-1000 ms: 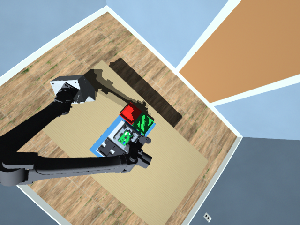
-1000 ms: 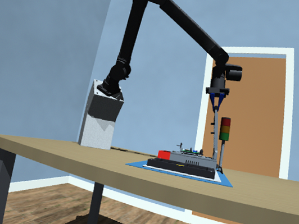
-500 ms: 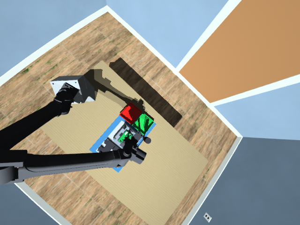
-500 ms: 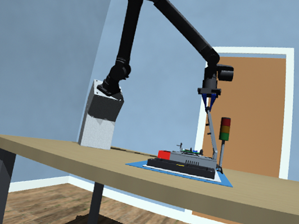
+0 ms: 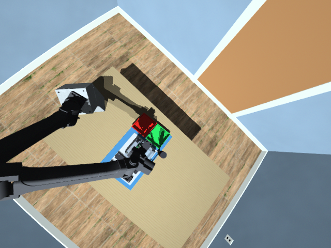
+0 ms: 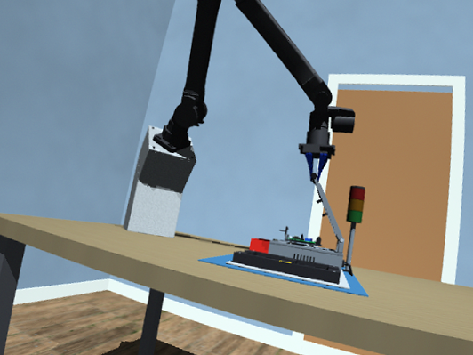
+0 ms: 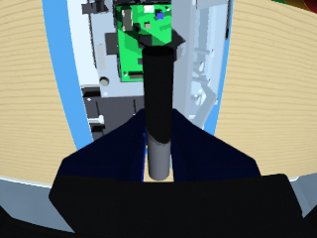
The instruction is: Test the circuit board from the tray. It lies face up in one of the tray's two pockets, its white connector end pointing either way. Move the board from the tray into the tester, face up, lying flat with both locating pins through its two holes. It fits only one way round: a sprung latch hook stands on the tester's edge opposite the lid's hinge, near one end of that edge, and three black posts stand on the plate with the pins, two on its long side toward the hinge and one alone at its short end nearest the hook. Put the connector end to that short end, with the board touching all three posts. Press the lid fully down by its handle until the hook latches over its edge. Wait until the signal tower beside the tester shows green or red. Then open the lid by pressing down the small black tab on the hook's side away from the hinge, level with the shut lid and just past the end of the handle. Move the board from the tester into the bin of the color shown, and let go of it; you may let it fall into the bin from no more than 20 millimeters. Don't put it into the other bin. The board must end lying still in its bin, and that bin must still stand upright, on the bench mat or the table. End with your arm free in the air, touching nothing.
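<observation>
My gripper (image 6: 314,174) (image 7: 158,117) is shut on the black handle (image 7: 158,109) of the tester's lid (image 6: 328,212). It holds the lid tilted roughly halfway between upright and shut, above the grey tester (image 6: 304,252). The green circuit board (image 7: 135,34) (image 6: 301,239) lies face up on the tester's plate under the raised lid. The black tray (image 6: 287,266) sits in front of the tester on the blue mat (image 6: 214,260) (image 7: 55,93). The signal tower (image 6: 355,204) stands beside the tester's hinge side; its red, amber and green segments all look dull.
The red bin (image 5: 144,124) (image 6: 258,244) and the green bin (image 5: 158,136) stand side by side at the mat's far end. The arm's grey pedestal (image 6: 154,200) (image 5: 93,98) stands at the table's back left. The forearm hides much of the tester from above.
</observation>
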### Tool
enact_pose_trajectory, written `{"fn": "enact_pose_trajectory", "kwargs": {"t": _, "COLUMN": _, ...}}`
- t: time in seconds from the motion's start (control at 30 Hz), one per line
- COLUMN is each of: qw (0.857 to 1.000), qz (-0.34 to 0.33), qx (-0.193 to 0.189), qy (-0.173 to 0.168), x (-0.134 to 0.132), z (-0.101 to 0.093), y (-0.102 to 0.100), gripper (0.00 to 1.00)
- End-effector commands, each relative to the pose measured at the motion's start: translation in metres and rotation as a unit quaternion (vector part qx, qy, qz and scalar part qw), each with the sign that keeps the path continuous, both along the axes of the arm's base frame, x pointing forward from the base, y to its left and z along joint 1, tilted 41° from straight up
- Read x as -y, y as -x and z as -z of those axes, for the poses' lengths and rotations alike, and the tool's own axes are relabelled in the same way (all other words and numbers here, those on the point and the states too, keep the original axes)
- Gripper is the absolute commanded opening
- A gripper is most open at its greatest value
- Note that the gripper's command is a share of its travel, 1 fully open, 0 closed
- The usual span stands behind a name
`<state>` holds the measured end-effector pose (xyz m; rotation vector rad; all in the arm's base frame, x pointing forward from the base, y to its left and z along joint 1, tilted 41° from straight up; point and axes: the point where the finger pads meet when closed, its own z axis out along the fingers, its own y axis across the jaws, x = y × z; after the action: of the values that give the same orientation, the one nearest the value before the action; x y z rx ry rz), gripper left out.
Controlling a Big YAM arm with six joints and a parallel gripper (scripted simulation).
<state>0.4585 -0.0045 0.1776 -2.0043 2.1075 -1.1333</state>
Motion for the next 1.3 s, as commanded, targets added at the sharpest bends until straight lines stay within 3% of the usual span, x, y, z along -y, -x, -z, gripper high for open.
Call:
{"fn": "enact_pose_trajectory", "kwargs": {"t": 0.0, "qw": 1.000, "qz": 0.008, "qx": -0.025, "qy": -0.001, "x": 0.015, "z": 0.032, "y": 0.011, "gripper": 0.00}}
{"fn": "enact_pose_trajectory", "kwargs": {"t": 0.63, "qw": 1.000, "qz": 0.008, "qx": -0.026, "qy": -0.001, "x": 0.044, "z": 0.092, "y": 0.028, "gripper": 0.00}}
{"fn": "enact_pose_trajectory", "kwargs": {"t": 1.27, "qw": 1.000, "qz": 0.008, "qx": -0.024, "qy": -0.001, "x": 0.068, "z": 0.136, "y": 0.023, "gripper": 0.00}}
